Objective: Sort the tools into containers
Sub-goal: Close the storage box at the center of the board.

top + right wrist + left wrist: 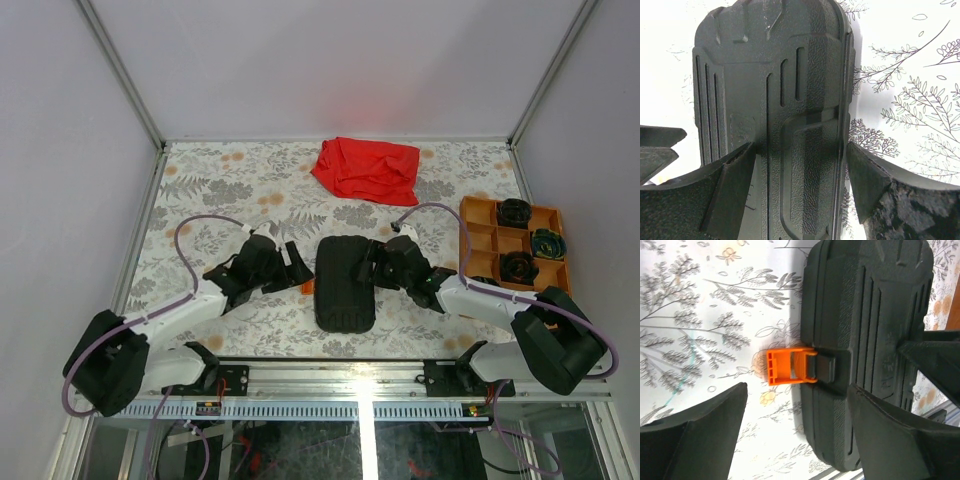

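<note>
A black rounded-rectangular hard case [345, 290] lies lengthwise at the middle of the floral-patterned tabletop [230, 190], close to the near edge, with an arm on each side of it. Its lid looks closed, while the orange plastic latch [787, 367] on its left side sticks flat out over the tabletop, apparently released.

The left gripper [797, 390] hangs over that latch with its jaws wide apart, one finger above bare tabletop and the other above the case's edge. This probably puts it in place to work the latch or lift the lid from that side.

The right gripper [800, 147] also has its jaws apart. It straddles the case's right edge, one finger over the ribbed lid and one just outside the rim, probably to steady the case. Whether it actually touches the case cannot be told.

No loose orange-handled tool shows on the tabletop. The orange plastic tray with square compartments [478, 205] sits at the far right by the wall and holds dark round items [516, 212].

A crumpled red cloth [367, 168] lies behind the case, well apart from it. Open tabletop to the left gives the lid and the left arm room, but the right arm has little space between the case and the tray.
</note>
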You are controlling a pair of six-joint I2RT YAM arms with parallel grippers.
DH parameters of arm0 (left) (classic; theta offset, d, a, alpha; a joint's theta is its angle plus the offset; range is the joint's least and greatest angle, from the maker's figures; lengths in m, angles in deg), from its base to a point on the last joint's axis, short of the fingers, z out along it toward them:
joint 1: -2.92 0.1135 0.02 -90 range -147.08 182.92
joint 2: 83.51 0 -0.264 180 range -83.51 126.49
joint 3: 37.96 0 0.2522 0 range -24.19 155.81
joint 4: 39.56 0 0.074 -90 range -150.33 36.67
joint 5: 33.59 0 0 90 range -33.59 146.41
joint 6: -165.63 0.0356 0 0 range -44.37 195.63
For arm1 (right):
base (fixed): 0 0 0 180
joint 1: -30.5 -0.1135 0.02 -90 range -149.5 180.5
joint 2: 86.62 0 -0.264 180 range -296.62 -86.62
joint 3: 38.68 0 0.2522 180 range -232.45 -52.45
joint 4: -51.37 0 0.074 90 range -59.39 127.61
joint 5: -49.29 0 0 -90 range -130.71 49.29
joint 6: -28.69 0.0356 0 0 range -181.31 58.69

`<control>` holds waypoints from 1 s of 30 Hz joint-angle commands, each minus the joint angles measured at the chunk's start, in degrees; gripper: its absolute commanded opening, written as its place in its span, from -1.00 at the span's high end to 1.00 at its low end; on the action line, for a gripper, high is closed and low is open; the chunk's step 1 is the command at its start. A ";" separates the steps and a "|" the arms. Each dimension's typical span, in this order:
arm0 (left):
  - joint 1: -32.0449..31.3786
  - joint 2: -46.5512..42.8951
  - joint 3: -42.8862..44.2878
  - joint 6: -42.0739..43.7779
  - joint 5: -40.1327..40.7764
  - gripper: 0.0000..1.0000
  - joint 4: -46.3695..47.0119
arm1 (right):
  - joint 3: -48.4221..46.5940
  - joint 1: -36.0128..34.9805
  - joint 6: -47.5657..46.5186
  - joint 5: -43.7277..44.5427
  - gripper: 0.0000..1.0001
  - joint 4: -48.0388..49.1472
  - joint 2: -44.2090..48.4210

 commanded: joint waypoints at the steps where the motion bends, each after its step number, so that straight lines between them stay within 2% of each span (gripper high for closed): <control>1: 1.45 -4.72 -4.05 -0.95 1.08 -0.50 2.93 | 1.43 0.77 -2.36 3.27 -0.54 -7.18 -0.19; 8: 2.32 -0.40 -5.13 0.79 -4.73 -0.19 7.87 | 1.42 0.77 -2.71 2.66 -0.42 -6.76 -0.46; 15: 3.09 3.95 -5.13 2.64 -7.93 -0.12 11.06 | 1.51 0.77 -3.29 2.34 -0.31 -6.86 -0.45; 23: 3.65 6.29 -6.15 2.92 -7.49 0.17 12.07 | 1.19 0.79 -3.67 1.80 -0.28 -6.88 -0.87; 30: 3.69 8.25 -7.29 3.35 -8.55 0.27 15.50 | 0.98 0.77 -3.76 1.36 -0.26 -6.81 -1.07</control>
